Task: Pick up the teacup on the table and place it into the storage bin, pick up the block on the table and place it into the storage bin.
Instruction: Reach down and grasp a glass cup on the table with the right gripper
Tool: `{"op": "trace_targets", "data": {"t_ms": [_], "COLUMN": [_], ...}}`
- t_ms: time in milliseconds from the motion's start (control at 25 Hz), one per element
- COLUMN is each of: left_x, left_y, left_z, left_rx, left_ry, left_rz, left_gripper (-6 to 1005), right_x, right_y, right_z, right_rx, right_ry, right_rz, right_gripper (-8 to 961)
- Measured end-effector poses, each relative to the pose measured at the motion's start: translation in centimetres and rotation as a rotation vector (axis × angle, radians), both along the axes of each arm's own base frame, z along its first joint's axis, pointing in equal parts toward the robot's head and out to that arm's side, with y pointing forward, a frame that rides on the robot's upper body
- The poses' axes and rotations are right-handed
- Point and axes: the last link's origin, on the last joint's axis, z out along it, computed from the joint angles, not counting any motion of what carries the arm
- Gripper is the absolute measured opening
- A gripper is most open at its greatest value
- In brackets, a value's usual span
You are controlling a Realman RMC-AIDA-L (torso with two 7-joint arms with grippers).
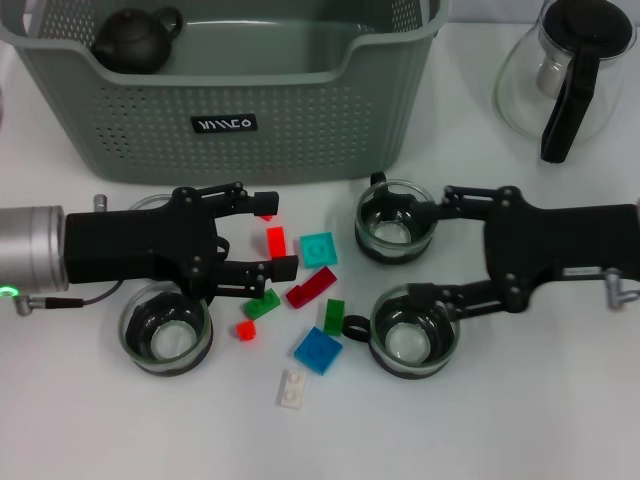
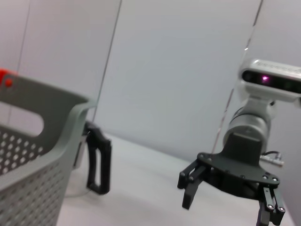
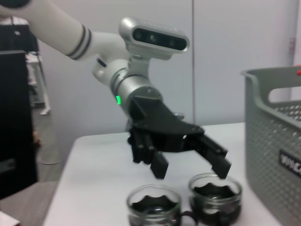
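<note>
The grey-green storage bin [image 1: 300, 110] stands at the back of the table. Several glass teacups sit in front of it: one [image 1: 395, 222] by the upper finger of my right gripper [image 1: 425, 250], one [image 1: 413, 335] by its lower finger, one [image 1: 165, 332] below my left arm. Loose blocks lie mid-table, among them a red block [image 1: 275, 241], a teal block [image 1: 319, 249] and a blue block [image 1: 318, 349]. My left gripper [image 1: 272, 235] hovers open over the red block. The right gripper is open too, holding nothing. The right wrist view shows the left gripper [image 3: 190, 169] raised above two teacups [image 3: 215, 193].
A black teapot [image 1: 135, 40] sits inside the bin at its left end. A glass pitcher [image 1: 565, 70] with a black handle stands at the back right. A fourth teacup [image 1: 150, 203] is mostly hidden behind the left arm. A white block [image 1: 291, 388] lies nearest the front.
</note>
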Motion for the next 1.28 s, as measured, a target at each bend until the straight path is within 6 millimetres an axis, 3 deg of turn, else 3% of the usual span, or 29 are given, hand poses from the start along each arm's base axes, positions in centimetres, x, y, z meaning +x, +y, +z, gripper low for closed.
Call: {"op": "trace_targets", "data": {"t_ms": [280, 440, 920, 1280], "left_x": [0.0, 0.2, 0.7, 0.6], "left_y": [-0.1, -0.3, -0.5, -0.3], "left_z": [0.4, -0.1, -1.9, -2.0], "left_rx": [0.005, -0.008, -0.022, -0.01], "left_ry": [-0.019, -0.02, -0.025, -0.025], "left_rz": [-0.003, -0.004, 0.009, 0.02], "left_gripper": [875, 875, 874, 874], "right_x": [0.1, -0.5, -2.2, -3.0], "right_y": [-0.4, -0.5, 0.1, 0.2], "right_z": [2.4, 2.7, 1.3, -0.2], "right_rx": [-0.115, -0.16, -0.217, -0.252], "right_ry": [-0.114, -0.176, -0.304, -0.389], "right_rz": [0.014, 0.064, 0.194, 0.236], "right_gripper": [912, 914, 914, 915]}}
